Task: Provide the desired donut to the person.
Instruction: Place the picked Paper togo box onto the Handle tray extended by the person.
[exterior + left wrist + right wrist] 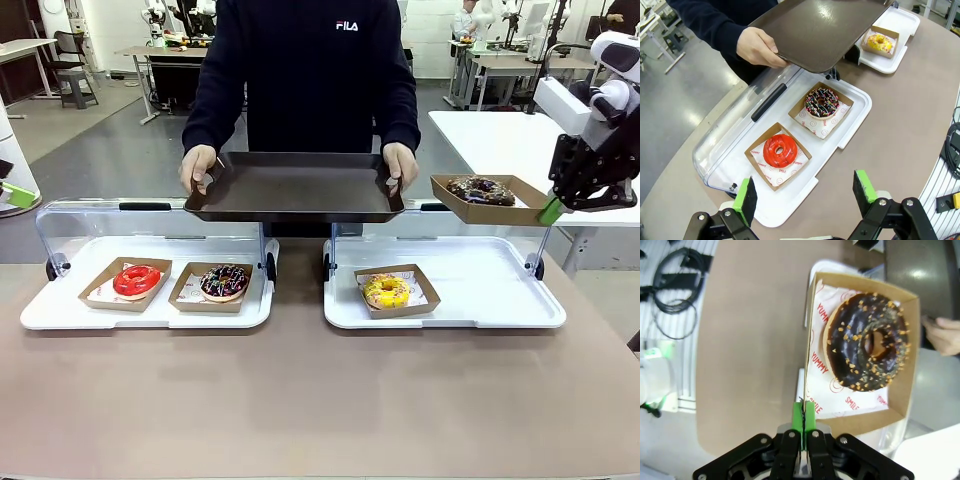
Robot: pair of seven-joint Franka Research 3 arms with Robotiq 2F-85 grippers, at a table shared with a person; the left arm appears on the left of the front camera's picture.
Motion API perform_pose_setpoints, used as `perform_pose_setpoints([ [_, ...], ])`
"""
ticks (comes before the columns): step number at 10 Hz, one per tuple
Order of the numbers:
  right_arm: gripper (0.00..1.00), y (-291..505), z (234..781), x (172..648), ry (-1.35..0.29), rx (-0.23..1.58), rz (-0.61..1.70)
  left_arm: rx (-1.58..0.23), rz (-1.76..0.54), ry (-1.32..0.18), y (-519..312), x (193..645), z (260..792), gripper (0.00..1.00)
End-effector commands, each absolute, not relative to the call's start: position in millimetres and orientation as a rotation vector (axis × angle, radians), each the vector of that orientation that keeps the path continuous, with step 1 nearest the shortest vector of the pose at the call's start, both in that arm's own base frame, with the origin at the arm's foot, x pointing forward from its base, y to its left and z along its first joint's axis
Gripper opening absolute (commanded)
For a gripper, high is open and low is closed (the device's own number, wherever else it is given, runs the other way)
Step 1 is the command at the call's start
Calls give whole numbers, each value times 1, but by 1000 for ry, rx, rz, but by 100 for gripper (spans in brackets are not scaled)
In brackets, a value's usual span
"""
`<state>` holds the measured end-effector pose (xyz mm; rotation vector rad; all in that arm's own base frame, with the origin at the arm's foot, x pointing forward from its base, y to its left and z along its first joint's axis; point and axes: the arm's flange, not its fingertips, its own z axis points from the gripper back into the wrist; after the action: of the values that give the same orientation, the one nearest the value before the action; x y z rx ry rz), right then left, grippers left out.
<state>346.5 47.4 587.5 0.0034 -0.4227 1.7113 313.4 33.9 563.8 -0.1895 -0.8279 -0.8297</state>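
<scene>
- Right wrist view: right pincer pressed together on the thin side wall of a cardboard box. The chocolate donut with nut bits sits in the box just ahead of the fingertips.
- Front view: the box hangs in the air off this pincer's left side (slight tilt). It is near the right end of the dark serving tray that the person holds out in both hands.
- Step in hand, as I judge it: carrying the donut to the tray. The next move calls for travel further left until the box is over the tray, then lowering and release. The edge grip could let the box swing.
- Left pincer spread wide and empty, held high off to the left of the red donut; the sprinkled donut is farther ahead.
- Surface: brown-grey, with two white display trays, their clear lids open. The yellow donut is below and left of the right pincer.
- Room: grey floor, other tables behind.
</scene>
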Motion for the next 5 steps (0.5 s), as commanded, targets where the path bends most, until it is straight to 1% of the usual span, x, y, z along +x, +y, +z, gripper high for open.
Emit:
perform_pose_setpoints([
  [1, 1, 110, 610, 384, -396, 22, 1708, -194, -822, -828, 34, 313, 564, 100],
  [2, 1, 145, 617, 408, -366, 23, 1685, -194, -822, -828, 34, 313, 564, 100],
  [3, 1, 177, 618, 431, -341, -13, 1640, -194, -822, -828, 34, 313, 564, 100],
  [4, 1, 209, 612, 458, -390, -63, 1594, -194, -822, -828, 34, 313, 564, 100],
  [5, 1, 230, 601, 479, -405, -136, 1563, -194, -822, -828, 34, 313, 564, 100],
])
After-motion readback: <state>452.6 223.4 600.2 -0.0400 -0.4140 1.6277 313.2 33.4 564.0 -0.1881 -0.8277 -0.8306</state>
